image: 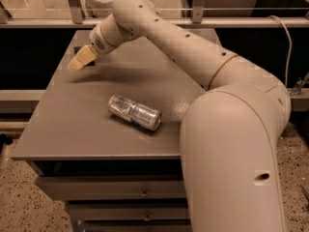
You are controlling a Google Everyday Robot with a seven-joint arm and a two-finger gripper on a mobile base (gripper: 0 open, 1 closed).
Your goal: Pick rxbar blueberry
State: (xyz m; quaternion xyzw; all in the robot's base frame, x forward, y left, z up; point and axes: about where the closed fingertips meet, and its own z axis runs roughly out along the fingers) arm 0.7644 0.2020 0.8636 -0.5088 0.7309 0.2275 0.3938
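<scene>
A grey metal table [63, 129] with drawers below bears a silver, seemingly dented can [134, 112] lying on its side near the centre. The gripper [78, 60] hangs over the table's far left corner.

One camera view. Looks from high up, down and forward over grey table [63, 129], which fills centre and left at middle distance. Arm [231, 144] bulks very near lens, lower right. Gripper [78, 61] farther off, upper left, above table's far-left part.
</scene>
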